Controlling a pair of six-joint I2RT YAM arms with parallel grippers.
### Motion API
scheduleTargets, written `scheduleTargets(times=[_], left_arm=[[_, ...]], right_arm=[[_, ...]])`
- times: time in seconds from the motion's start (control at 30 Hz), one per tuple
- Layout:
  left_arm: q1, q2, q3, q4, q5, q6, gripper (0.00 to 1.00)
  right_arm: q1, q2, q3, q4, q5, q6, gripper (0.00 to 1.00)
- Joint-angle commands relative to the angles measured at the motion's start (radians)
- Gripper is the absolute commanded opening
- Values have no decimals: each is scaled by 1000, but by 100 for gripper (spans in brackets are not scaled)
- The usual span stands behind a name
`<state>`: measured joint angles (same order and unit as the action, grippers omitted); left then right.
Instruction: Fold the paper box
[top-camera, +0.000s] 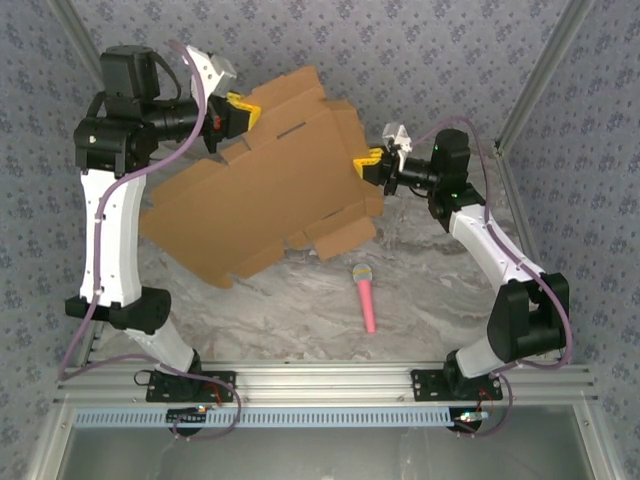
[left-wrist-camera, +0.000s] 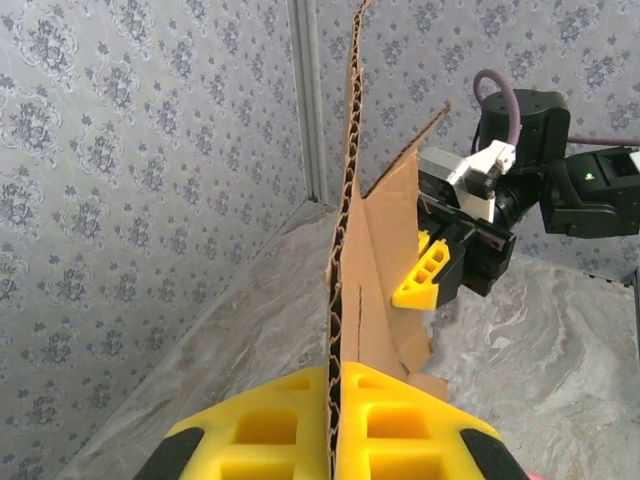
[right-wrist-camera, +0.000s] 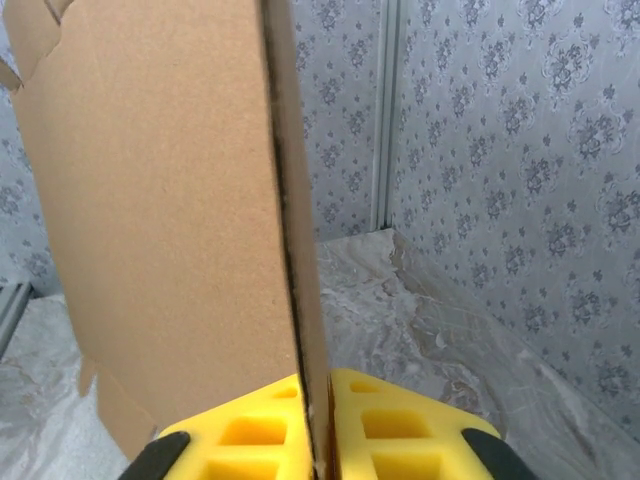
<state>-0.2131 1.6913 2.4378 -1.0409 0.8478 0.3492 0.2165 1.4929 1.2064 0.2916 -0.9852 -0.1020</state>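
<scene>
Left jaws and right jaws each clench an opposite edge of the paper box (top-camera: 260, 190), likely light, stiff yet bendy; best gripped beside creases.

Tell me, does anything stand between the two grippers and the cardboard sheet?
Nothing visible does. The left gripper and the right gripper each pinch an edge of the cardboard sheet. The pink toy microphone lies on the table, apart from the sheet.
</scene>
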Motion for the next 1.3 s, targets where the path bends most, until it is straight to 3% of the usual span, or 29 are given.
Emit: scheduleTargets(times=[0.0, 0.2, 0.37, 0.53, 0.67, 0.83, 1.03, 1.27], left_arm=[[7, 11, 1, 7, -5, -20, 0], [9, 42, -1, -17, -46, -30, 0], [23, 76, -2, -15, -72, -63, 9], [46, 116, -1, -2, -113, -113, 33], [58, 142, -2, 11, -246, -162, 54], [58, 151, -21, 26, -425, -195, 64], [64, 140, -144, 61, -353, -89, 71], [73, 148, -263, 91, -285, 111, 76]], right_arm=[[0, -33, 2, -1, 24, 23, 4], [4, -34, 43, -159, 57, 22, 0], [4, -39, 57, -325, 67, -2, 0], [3, -30, 74, -445, 117, 13, 0], [0, 1, 113, -540, 204, 31, 0], [4, 51, 167, -605, 301, 36, 0], [15, 100, 236, -669, 385, -66, 0], [0, 104, 251, -660, 344, -166, 0]])
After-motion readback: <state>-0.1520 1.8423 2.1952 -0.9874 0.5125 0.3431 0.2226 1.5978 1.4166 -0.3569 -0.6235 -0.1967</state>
